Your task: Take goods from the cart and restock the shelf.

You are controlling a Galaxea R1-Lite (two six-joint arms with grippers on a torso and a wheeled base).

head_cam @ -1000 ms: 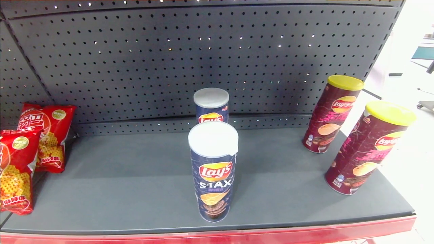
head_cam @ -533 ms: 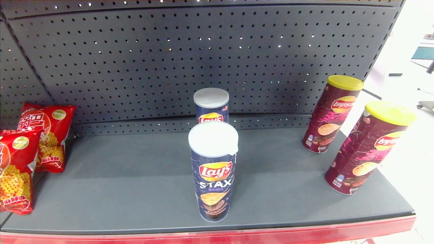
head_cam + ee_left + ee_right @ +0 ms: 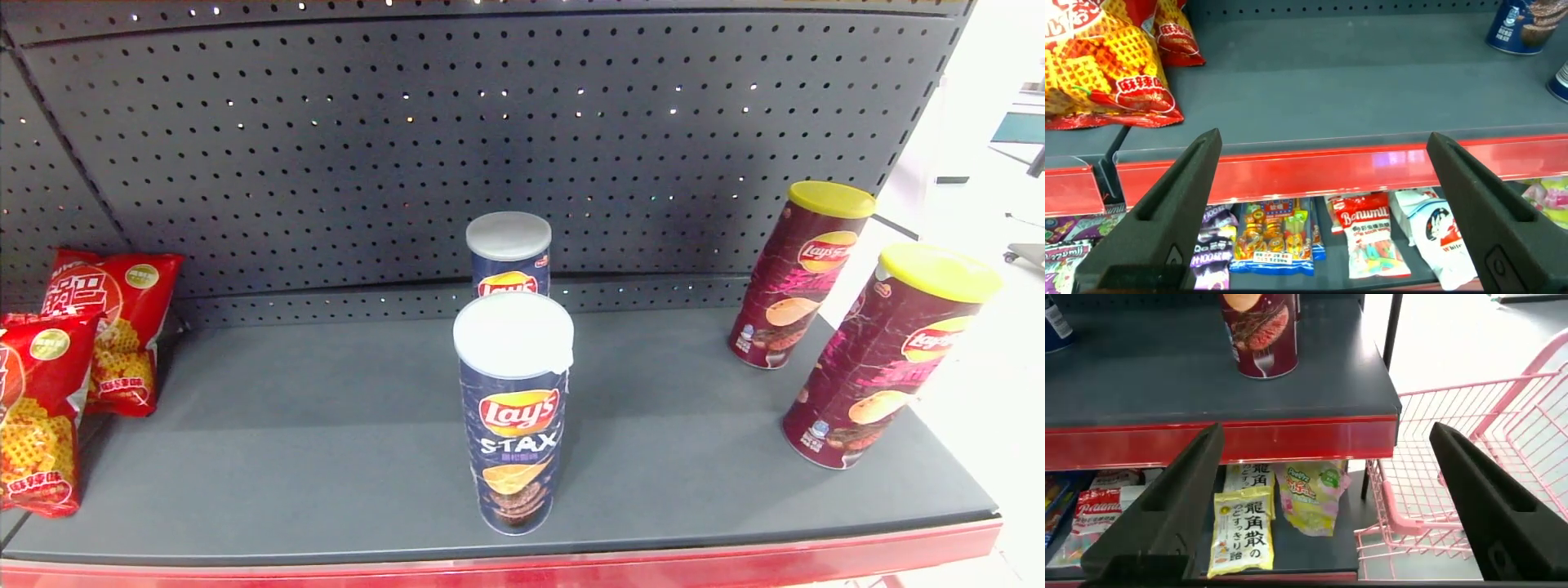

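Currently on the shelf [image 3: 326,425]: four upright chip cans and two red snack bags stand on the dark grey deck, in front of a perforated back panel.
Navy cans: the front navy can [image 3: 514,425] stands near the shelf's red front edge, about mid-width; the rear navy can [image 3: 508,253] stands straight behind it, close to the back panel.
Maroon cans: both have yellow lids and stand at the right end of the shelf. The rear maroon can [image 3: 804,273] is toward the back, and the front maroon can [image 3: 886,359] is nearer the front, by the right edge.
Red snack bags [image 3: 114,343]: two stand at the left end, one behind the other, well apart from the navy cans.
Left gripper [image 3: 1324,135]: it hangs in front of the red edge strip toward the shelf's left part, fingers [image 3: 1176,212] spread wide with nothing between them.
Right gripper [image 3: 1327,425]: it hangs in front of the red edge strip near the shelf's right end, below the front maroon can, fingers [image 3: 1167,506] spread wide and empty.
Cart [image 3: 1503,457]: a pink wire cart stands just beside the right end of the shelf.
Lower shelf: snack packets [image 3: 1241,531] lie under the red strip.
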